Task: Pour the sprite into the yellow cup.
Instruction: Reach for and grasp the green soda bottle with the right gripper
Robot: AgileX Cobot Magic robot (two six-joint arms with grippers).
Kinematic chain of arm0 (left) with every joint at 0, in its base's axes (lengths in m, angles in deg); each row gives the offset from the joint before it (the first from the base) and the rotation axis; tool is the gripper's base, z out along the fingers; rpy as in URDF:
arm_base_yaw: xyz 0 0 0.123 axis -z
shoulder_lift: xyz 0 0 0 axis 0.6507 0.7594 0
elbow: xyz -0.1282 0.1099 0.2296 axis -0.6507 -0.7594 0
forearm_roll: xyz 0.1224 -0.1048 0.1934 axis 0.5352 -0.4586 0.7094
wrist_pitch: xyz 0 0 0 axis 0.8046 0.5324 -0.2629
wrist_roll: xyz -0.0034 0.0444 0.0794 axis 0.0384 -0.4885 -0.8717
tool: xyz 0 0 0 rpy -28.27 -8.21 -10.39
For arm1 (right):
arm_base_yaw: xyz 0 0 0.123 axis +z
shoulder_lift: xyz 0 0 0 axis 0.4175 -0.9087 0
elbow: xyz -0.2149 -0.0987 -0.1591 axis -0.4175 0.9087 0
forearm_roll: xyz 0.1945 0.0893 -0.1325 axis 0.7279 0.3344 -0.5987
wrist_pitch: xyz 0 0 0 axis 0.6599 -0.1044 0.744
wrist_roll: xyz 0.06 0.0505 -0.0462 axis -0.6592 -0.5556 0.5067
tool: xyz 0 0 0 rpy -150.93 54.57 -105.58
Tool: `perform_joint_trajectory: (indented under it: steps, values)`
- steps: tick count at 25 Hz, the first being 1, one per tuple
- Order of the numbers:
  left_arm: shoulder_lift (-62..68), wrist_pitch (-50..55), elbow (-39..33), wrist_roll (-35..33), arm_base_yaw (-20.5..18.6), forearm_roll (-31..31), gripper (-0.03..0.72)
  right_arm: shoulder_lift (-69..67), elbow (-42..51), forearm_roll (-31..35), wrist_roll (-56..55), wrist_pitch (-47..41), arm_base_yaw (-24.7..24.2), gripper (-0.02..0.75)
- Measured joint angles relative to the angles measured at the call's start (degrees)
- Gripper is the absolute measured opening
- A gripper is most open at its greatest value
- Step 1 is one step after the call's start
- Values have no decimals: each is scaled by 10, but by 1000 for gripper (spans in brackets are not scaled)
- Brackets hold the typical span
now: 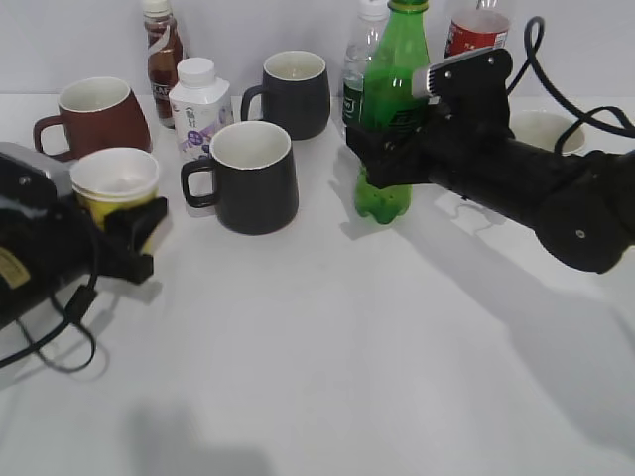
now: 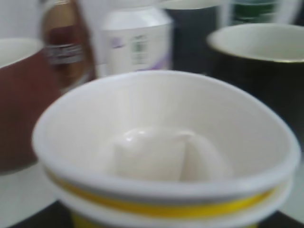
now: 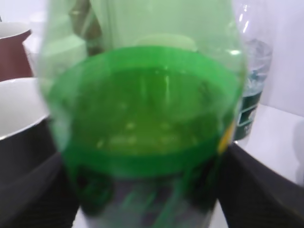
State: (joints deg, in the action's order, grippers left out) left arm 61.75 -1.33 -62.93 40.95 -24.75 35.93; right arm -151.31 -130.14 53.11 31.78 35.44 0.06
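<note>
The sprite (image 1: 389,119) is a tall green bottle with a green cap, standing upright at the back right of the middle. My right gripper (image 1: 382,149) is shut on its label; the bottle fills the right wrist view (image 3: 142,109). The yellow cup (image 1: 114,183) stands at the left, white inside. My left gripper (image 1: 134,233) is closed round its lower wall. The left wrist view looks into the cup (image 2: 161,152) from close up; its fingers are hidden there.
Two dark mugs (image 1: 253,178) (image 1: 296,91), a red-brown mug (image 1: 94,117), a white milk carton (image 1: 198,107) and a brown bottle (image 1: 162,55) stand behind. A clear water bottle (image 1: 359,59), a red-labelled bottle (image 1: 476,30) and a white bowl (image 1: 544,129) lie at the back right.
</note>
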Motion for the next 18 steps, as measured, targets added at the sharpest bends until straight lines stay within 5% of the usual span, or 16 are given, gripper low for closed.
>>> perform_joint_trajectory:
  steps: [9,18]
  values:
    - [-36,1,-15,41,1,229,365,-9,-25,-43,-11,-10,0,429]
    - [-36,1,-9,58,62,255,365,-9,-26,-72,-13,-11,0,429]
